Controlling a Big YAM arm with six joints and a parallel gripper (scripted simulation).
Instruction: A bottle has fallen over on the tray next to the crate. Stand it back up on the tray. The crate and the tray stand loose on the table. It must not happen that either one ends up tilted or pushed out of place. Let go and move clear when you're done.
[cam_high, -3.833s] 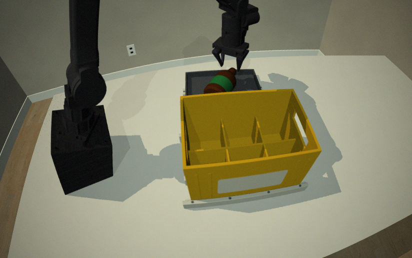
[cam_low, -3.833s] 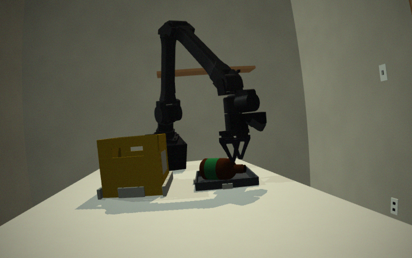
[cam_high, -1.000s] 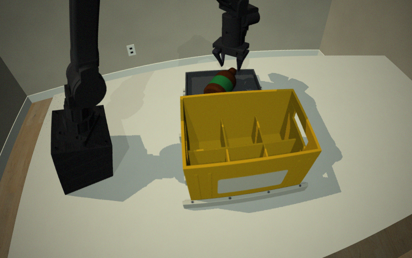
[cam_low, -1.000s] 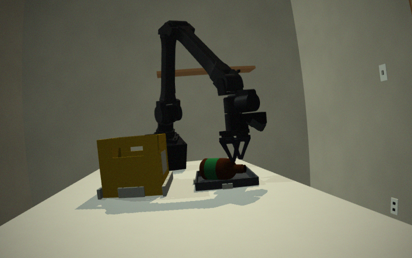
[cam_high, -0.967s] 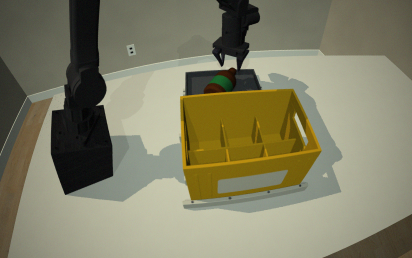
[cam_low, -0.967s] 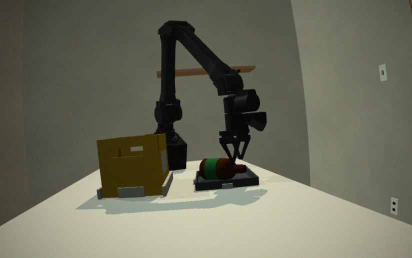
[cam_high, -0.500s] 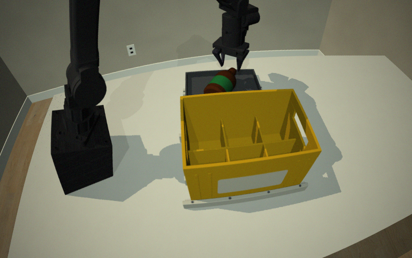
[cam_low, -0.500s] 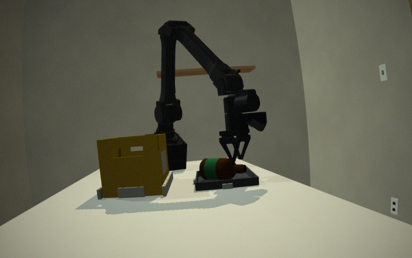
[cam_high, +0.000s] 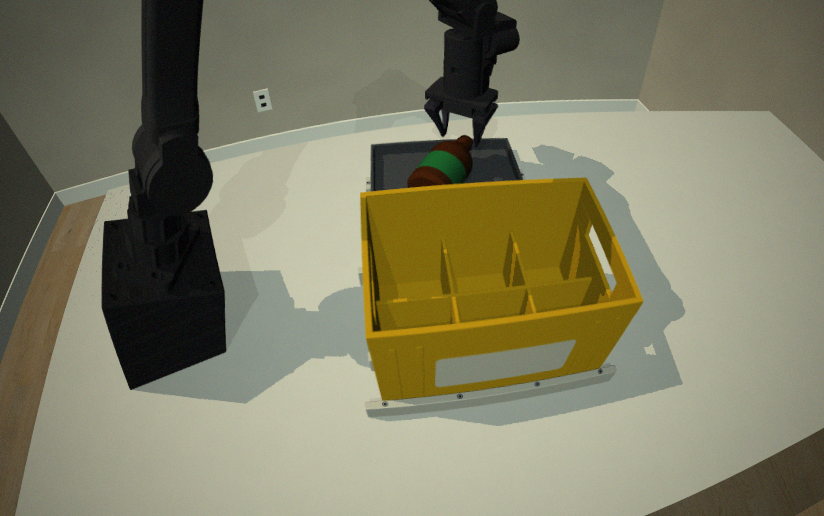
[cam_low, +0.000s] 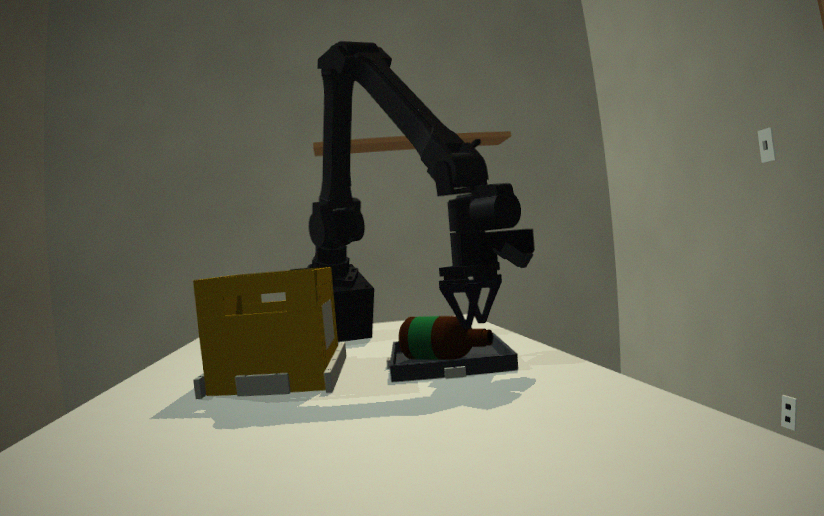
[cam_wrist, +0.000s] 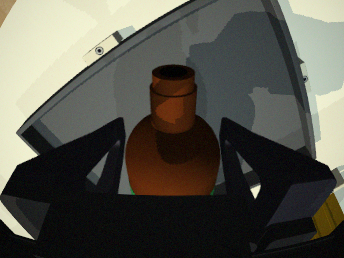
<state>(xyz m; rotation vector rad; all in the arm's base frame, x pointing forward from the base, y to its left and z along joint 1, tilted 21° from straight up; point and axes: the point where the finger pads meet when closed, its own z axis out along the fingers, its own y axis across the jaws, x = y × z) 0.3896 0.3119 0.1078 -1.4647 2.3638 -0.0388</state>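
Observation:
A brown bottle (cam_high: 440, 164) with a green label lies on its side in the dark grey tray (cam_high: 501, 159), neck pointing away from the crate. My gripper (cam_high: 460, 134) points straight down over the neck end, open, with one finger on each side of the neck and shoulder. In the side view the fingertips (cam_low: 473, 319) reach down to the top of the bottle (cam_low: 440, 337) on the tray (cam_low: 453, 363). In the wrist view the bottle (cam_wrist: 174, 157) sits between the spread fingers, with gaps on both sides. Nothing is gripped.
The yellow crate (cam_high: 492, 279) with empty divided compartments stands right in front of the tray and hides the bottle's lower part; it also shows in the side view (cam_low: 264, 331). The arm's black base block (cam_high: 161, 291) stands at the left.

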